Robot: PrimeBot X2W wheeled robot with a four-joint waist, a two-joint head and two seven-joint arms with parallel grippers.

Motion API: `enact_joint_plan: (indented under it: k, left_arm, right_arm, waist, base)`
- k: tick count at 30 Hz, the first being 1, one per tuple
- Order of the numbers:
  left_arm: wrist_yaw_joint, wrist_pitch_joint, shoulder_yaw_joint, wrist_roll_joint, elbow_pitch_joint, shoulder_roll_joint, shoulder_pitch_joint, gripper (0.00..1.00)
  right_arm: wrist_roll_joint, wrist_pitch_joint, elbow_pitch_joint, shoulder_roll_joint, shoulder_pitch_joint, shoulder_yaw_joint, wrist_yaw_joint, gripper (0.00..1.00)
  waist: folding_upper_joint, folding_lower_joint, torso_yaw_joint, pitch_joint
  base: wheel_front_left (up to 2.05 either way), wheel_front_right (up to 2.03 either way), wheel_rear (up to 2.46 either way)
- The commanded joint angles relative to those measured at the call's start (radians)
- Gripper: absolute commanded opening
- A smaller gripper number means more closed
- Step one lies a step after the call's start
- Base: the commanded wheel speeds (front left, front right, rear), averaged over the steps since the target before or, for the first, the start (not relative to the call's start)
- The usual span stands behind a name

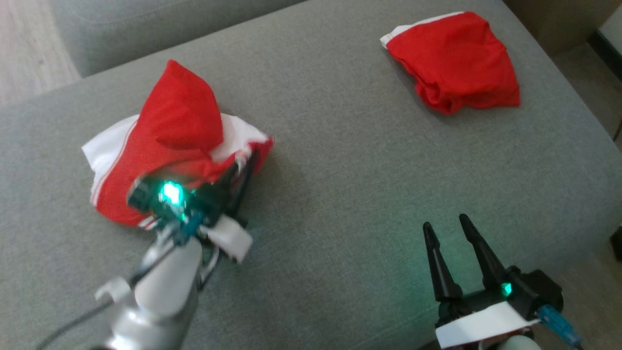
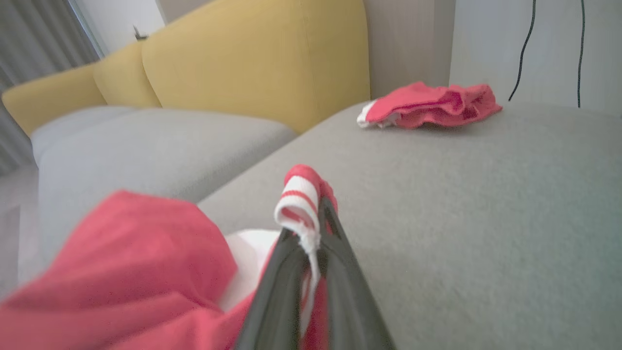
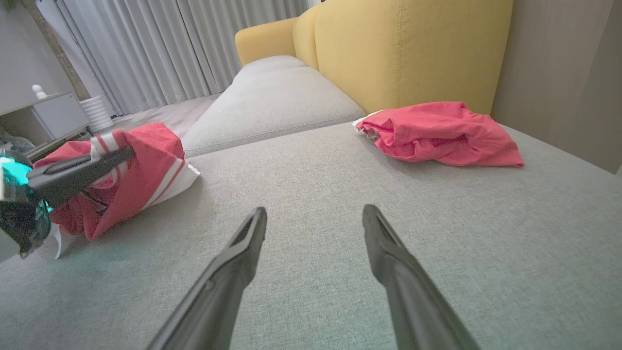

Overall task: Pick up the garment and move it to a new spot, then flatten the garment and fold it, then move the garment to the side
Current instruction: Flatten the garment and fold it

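Observation:
A crumpled red and white garment [image 1: 160, 141] lies bunched on the left of the grey sofa seat [image 1: 340, 160]. My left gripper [image 1: 245, 158] is shut on its right edge. In the left wrist view the striped hem of the garment [image 2: 299, 204] is pinched between the dark fingers [image 2: 286, 282] of my left gripper [image 2: 313, 214]. The right wrist view has the garment [image 3: 141, 170] at its left with my left gripper [image 3: 124, 154] across it. My right gripper [image 1: 444, 226] stands open at the lower right, holding nothing, and in its own view my right gripper [image 3: 316, 216] hovers over bare cushion.
A second red garment [image 1: 454, 61] lies folded at the far right of the seat; the same folded garment [image 2: 427, 104] [image 3: 437, 131] rests near the yellow backrest [image 3: 408, 48]. Wooden floor [image 1: 29, 43] lies beyond the seat's left edge. Wide cushion space lies between the two garments.

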Motion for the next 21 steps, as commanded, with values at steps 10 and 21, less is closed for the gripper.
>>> enact_joint_plan:
  k: [10, 21]
  left_arm:
    - [-0.014, -0.010, -0.132, -0.024, -0.117, 0.144, -0.463, 0.00]
    - [-0.014, -0.010, -0.275, -0.176, -0.121, 0.324, -0.725, 0.00]
  right_arm:
    - [0.022, -0.004, -0.043, -0.006, -0.041, 0.052, -0.001, 1.00]
    - [0.016, -0.004, -0.054, -0.006, -0.005, 0.028, -0.001, 1.00]
  waist:
    - [0.0000, 0.0001, 0.046, -0.077]
    - [0.0000, 0.0001, 0.177, -0.142]
  base:
    - [0.00, 0.00, 0.00]
    - [0.00, 0.00, 0.00]
